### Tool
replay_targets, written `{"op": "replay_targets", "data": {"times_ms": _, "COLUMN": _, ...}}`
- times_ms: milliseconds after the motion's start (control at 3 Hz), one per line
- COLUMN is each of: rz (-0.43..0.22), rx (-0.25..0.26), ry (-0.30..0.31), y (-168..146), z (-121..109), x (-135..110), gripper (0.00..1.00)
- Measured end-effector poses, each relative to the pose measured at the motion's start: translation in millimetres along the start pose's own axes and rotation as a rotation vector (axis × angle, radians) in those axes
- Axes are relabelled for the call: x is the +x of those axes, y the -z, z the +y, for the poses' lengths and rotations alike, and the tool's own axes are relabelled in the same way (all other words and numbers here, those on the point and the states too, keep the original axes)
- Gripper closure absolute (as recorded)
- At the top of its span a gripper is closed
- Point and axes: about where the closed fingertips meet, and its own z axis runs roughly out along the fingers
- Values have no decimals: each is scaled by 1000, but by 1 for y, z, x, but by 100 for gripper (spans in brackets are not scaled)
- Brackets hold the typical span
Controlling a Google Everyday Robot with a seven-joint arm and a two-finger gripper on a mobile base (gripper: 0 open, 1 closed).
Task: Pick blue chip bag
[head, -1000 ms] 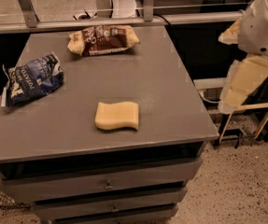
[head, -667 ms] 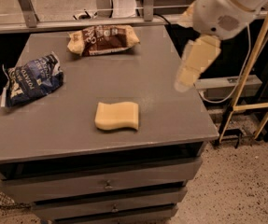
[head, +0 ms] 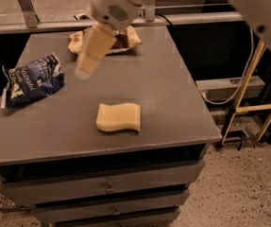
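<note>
The blue chip bag lies crumpled on the left edge of the grey cabinet top, dark blue with white lettering. My gripper hangs above the middle-left of the top, to the right of the bag and clear of it. Its pale fingers point down and to the left. It holds nothing that I can see.
A yellow sponge lies near the front middle of the top. A tan-and-brown chip bag lies at the back, partly hidden behind my gripper. The cabinet has drawers below. A yellow-framed stand is at the right on the floor.
My arm has swung from the right side of the cabinet leftward across the top, and the gripper is now high up and to the right of the blue chip bag. The objects have not moved.
</note>
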Motion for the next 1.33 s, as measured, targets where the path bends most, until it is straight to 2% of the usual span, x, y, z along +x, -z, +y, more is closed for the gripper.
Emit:
{"op": "replay_targets", "data": {"times_ms": 333, "rz": -7, "rx": -23, "ry": 32, "y": -12, "z": 5, "x": -17, "gripper": 0}}
{"op": "replay_targets", "data": {"times_ms": 667, "rz": -7, "rx": -22, "ry": 31, "y": -11, "z": 5, "x": -16, "gripper": 0}}
{"op": "replay_targets", "data": {"times_ms": 1000, "rz": -27, "rx": -37, "ry": 60, "y": -33, "z": -3, "x": -25, "gripper": 0}}
{"op": "replay_targets", "data": {"times_ms": 1333, "rz": -72, "rx": -75, "ry": 91, "y": -79, "z": -33, "x": -32, "gripper": 0}}
